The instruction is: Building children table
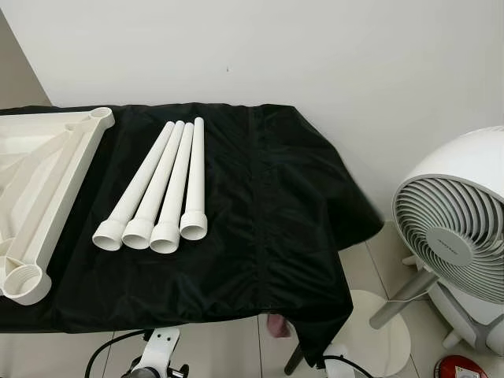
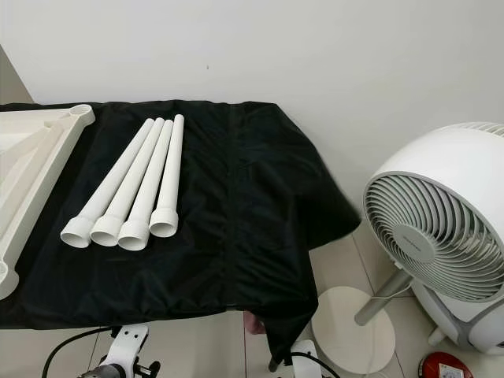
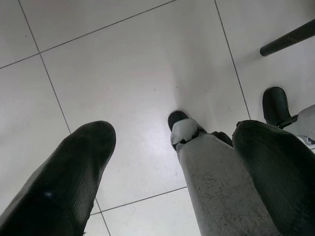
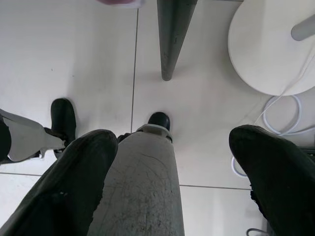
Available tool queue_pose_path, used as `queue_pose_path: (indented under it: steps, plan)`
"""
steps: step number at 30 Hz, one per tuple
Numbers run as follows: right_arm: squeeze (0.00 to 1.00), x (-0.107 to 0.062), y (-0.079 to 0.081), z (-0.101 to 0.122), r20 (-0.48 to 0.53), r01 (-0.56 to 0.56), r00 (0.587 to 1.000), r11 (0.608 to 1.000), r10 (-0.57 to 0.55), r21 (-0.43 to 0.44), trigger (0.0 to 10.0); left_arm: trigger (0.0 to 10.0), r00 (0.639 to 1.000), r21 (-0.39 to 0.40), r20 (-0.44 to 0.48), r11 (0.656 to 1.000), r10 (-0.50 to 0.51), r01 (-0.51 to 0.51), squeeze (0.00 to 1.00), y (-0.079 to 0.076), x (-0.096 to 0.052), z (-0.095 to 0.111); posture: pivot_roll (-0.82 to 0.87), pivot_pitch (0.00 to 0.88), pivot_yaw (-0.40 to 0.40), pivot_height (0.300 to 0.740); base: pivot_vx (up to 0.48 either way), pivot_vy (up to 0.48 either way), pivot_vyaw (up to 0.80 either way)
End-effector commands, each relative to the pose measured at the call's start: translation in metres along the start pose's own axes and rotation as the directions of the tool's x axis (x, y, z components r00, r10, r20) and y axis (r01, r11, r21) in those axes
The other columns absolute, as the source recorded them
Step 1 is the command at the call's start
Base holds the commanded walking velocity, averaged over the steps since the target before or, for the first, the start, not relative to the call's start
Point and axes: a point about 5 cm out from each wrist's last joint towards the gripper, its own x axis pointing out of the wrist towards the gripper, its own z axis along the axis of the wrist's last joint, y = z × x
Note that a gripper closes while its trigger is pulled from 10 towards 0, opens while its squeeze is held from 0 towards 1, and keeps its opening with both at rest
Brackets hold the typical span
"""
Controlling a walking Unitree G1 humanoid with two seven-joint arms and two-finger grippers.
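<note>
Smooth white plastic legs [image 1: 161,187] and tabletop [image 1: 49,189] lie on matt, faintly creased black cloth [image 1: 268,213].

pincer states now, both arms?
Left pincer: open, holding nothing, aimed at the floor.
Right pincer: open, holding nothing, aimed at the floor.

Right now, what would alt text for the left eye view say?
Four white table legs lie side by side on a black cloth, beside an upturned white tabletop. A white fan stands on the floor to the right.
</note>
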Motion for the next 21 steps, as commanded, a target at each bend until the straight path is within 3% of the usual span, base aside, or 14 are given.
queue_pose_path:
  steps: [1, 8, 14, 21]
  plan:
    - [0.00, -0.003, 0.002, -0.013, -0.054, -0.003, 0.999, 1.000, 0.005, 0.030, 10.0, 10.0, 0.999, -0.005, -0.034, 1.000, 0.001, -0.001, 0.00, 0.000, -0.001, -0.008, -0.05, 0.000, 0.066, 0.740, 0.000, 0.000, 0.00]
    - [0.00, -0.003, 0.001, -0.016, -0.062, -0.017, 0.998, 0.999, 0.014, -0.044, 10.0, 10.0, 0.999, -0.045, -0.031, 0.999, 0.016, -0.018, 0.00, 0.000, -0.001, -0.008, -0.04, 0.000, 0.053, 0.740, 0.000, 0.000, 0.00]
    - [0.00, -0.003, -0.003, -0.013, -0.051, -0.011, 0.999, 0.999, 0.009, -0.040, 10.0, 10.0, 0.999, -0.049, -0.036, 0.999, 0.023, -0.025, 0.00, 0.002, -0.002, -0.010, -0.04, 0.000, 0.055, 0.740, 0.000, 0.000, 0.00]
    - [0.00, 0.000, -0.004, 0.000, -0.013, 0.019, 1.000, 1.000, -0.019, 0.005, 10.0, 10.0, 0.998, -0.046, -0.062, 0.999, 0.025, -0.028, 0.00, 0.006, -0.004, -0.016, -0.09, 0.000, 0.132, 0.740, 0.000, 0.000, 0.00]
